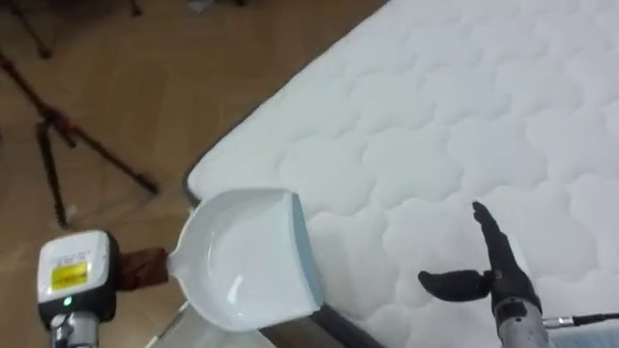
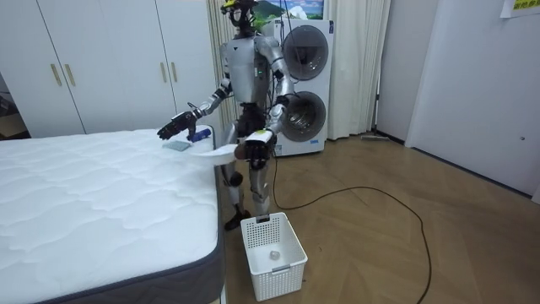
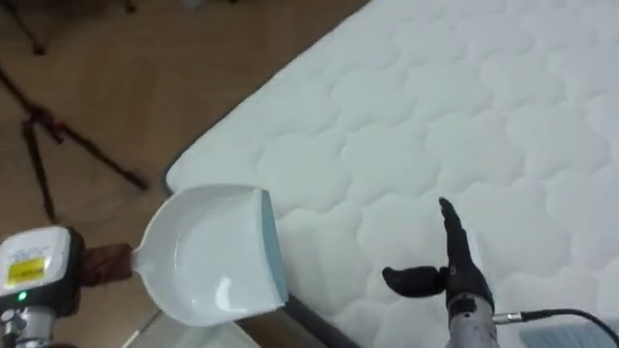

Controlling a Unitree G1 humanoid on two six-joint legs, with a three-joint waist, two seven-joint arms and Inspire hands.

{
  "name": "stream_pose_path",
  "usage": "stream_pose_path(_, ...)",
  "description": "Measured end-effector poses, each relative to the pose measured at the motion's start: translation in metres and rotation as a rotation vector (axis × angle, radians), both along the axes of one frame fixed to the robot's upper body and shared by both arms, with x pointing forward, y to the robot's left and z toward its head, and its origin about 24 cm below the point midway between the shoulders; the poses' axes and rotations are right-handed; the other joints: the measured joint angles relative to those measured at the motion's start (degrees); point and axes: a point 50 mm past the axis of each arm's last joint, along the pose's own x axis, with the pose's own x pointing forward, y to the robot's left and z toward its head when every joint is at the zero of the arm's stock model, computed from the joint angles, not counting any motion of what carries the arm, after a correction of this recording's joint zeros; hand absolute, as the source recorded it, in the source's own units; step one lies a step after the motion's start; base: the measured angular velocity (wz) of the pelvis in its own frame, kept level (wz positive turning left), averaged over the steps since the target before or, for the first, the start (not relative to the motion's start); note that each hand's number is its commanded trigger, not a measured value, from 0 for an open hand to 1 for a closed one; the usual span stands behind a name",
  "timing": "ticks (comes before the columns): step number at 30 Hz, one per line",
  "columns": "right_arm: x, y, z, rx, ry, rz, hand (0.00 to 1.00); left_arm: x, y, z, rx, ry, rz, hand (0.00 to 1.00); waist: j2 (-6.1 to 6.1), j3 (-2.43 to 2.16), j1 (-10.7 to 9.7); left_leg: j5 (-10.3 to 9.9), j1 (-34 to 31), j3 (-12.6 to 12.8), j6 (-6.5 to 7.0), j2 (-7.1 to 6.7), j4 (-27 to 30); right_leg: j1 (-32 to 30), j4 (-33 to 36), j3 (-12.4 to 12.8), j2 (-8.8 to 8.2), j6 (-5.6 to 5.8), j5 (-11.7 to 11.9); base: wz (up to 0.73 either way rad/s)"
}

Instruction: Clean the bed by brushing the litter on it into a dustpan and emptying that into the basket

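Observation:
A white quilted mattress (image 1: 435, 116) runs from the middle to the upper right, its corner near the centre. My left hand (image 1: 145, 268) is shut on the handle of a white dustpan (image 1: 247, 256), held just off that corner with its lip toward the bed. In the room view the dustpan (image 2: 221, 152) hangs beside the bed's edge. My right hand (image 1: 495, 275) hovers open over the mattress at the lower right, fingers straight and thumb stuck out. I stand at the bed's corner.
A white plastic basket (image 2: 283, 277) with a small ball in it stands on the wooden floor by my feet. A flat pale-blue thing (image 2: 180, 145) lies on the mattress under my right hand. A tripod (image 1: 87, 145) stands on the floor to my left. Stacked washing machines (image 2: 304, 93) are behind me.

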Motion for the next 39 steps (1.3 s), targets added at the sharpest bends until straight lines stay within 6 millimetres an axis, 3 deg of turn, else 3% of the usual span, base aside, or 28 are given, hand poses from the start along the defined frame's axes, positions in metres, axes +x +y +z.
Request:
stream_pose_path(3, 0.001, -0.004, 0.007, -0.014, -0.018, 0.011, 0.0, 0.003, -0.012, 0.0, -0.114, -0.05, 0.024, 1.0, 0.37, 0.01, -0.75, -0.12, 1.58, 0.14, -0.19, 0.4, -0.66, 0.46, -1.34, 3.25, 2.27, -0.76, 1.01, -0.94)
stream_pose_path(7, 0.003, -0.009, 0.011, -0.027, -0.032, 0.003, 0.0, 0.007, -0.017, 0.004, -0.176, -0.102, 0.033, 1.0, 0.94, 0.33, -1.25, -0.98, 4.34, -1.48, -0.73, 0.37, -1.77, 1.22, -1.37, 2.9, 3.87, -2.11, 1.7, -0.9)
stream_pose_path(11, 0.006, -0.01, 0.014, -0.023, -0.04, 0.011, 0.0, 0.008, -0.017, 0.004, -0.187, -0.106, 0.02, 1.0, 1.07, 0.35, -1.96, -1.25, 6.37, 3.4, -1.07, 0.52, -3.31, 0.67, -0.43, 3.89, 5.26, -3.0, 1.8, -0.8)
stream_pose_path(14, 0.006, -0.009, 0.014, -0.015, -0.034, 0.024, 0.0, 0.009, -0.019, 0.005, -0.2, -0.114, 0.002, 1.0, 0.99, 0.41, -2.24, -1.52, 7.12, 6.68, -1.37, 0.65, -4.72, 0.12, -0.79, 6.37, 6.59, -3.05, 2.3, -0.63)
stream_pose_path(16, 0.006, -0.008, 0.013, -0.016, -0.03, 0.03, 0.0, 0.01, -0.019, 0.006, -0.208, -0.12, -0.007, 1.0, 1.06, 0.38, -2.24, -1.95, 7.57, 8.61, -1.63, 1.39, -5.26, 0.72, -1.76, 6.03, 7.03, -3.27, 3.18, -0.46)
stream_pose_path(18, 0.006, -0.008, 0.013, -0.016, -0.031, 0.032, 0.0, 0.01, -0.019, 0.006, -0.213, -0.122, -0.005, 1.0, 0.69, 0.54, -2.26, -1.96, 8.27, 9.99, -1.67, 1.76, -5.36, 1.17, -2.59, 1.75, 6.18, -4.01, 3.59, -0.32)
stream_pose_path(20, 0.007, -0.008, 0.013, -0.016, -0.032, 0.032, 0.0, 0.011, -0.019, 0.006, -0.218, -0.111, -0.008, 1.0, 0.55, 0.54, -2.47, -1.97, 8.43, 10.25, -1.67, 1.75, -5.59, 1.18, -3.08, -0.62, 5.72, -4.46, 3.74, -0.12)
stream_pose_path(26, 0.009, -0.003, 0.014, -0.064, -0.03, 0.076, 0.0, 0.014, -0.02, 0.005, -0.236, -0.072, -0.014, 1.0, 0.34, 0.68, -3.71, -1.94, 8.69, 10.46, -1.69, 2.0, -5.56, 1.98, -4.82, -0.35, 6.28, -4.52, 4.04, -0.02)
stream_pose_path(29, 0.009, 0.002, 0.013, -0.054, -0.033, 0.079, 0.0, 0.014, -0.021, 0.004, -0.24, -0.054, -0.017, 1.0, 0.27, 0.81, -4.4, -1.94, 9.25, 10.59, -1.7, 2.22, -6.18, 2.72, -5.73, -1.39, 6.39, -4.46, 4.12, 0.0)
stream_pose_path(30, 0.009, 0.002, 0.012, -0.051, -0.031, 0.081, 0.0, 0.014, -0.023, 0.002, -0.239, -0.04, -0.022, 0.67, 0.33, 0.83, -4.47, -1.95, 9.62, 10.86, -1.71, 2.35, -6.24, 3.24, -6.44, -2.22, 6.39, -4.55, 4.18, -0.05)
stream_pose_path(31, 0.01, 0.002, 0.013, -0.05, -0.031, 0.082, 0.0, 0.014, -0.025, 0.001, -0.242, -0.035, -0.025, 0.07, 0.38, 0.86, -4.48, -1.96, 9.75, 11.08, -1.74, 2.43, -6.28, 3.46, -6.66, -2.66, 6.41, -4.64, 4.23, -0.12)
stream_pose_path(32, 0.01, 0.003, 0.012, -0.045, -0.029, 0.086, 0.0, 0.013, -0.026, 0.0, -0.249, -0.023, -0.024, 0.0, 0.39, 0.87, -4.5, -2.02, 10.05, 11.74, -1.85, 2.5, -6.28, 3.7, -6.81, -3.53, 6.34, -4.79, 4.19, -0.14)
stream_pose_path(35, 0.01, 0.004, 0.012, -0.03, -0.024, 0.094, 0.0, 0.013, -0.03, -0.003, -0.269, -0.003, -0.019, 0.0, 0.4, 0.86, -4.4, -2.02, 10.45, 13.08, -1.93, 2.59, -5.93, 4.12, -7.49, -2.87, 6.8, -4.96, 4.26, -0.27)
stream_pose_path(37, 0.009, 0.006, 0.011, -0.022, -0.02, 0.1, 0.0, 0.01, -0.032, -0.005, -0.282, 0.006, -0.012, 0.0, 0.42, 0.86, -3.87, -1.95, 11.04, 13.67, -2.11, 2.49, -5.39, 4.12, -7.56, -0.65, 7.39, -4.96, 4.27, -0.53)
stream_pose_path(38, 0.009, 0.008, 0.01, -0.019, -0.018, 0.109, 0.0, 0.007, -0.033, -0.007, -0.303, 0.009, 0.006, 0.0, 0.47, 0.83, -3.45, -2.0, 11.35, 13.01, -2.21, 2.43, -4.43, 4.47, -7.51, 1.36, 7.97, -4.96, 4.27, -0.76)
stream_pose_path(39, 0.009, 0.01, 0.009, -0.022, -0.014, 0.12, 0.0, 0.001, -0.032, -0.01, -0.317, 0.018, 0.021, 0.0, 0.65, 0.64, -3.37, -1.99, 11.52, 10.58, -2.25, 2.24, -3.7, 4.81, -7.5, 3.05, 8.46, -5.03, 4.4, -0.8)
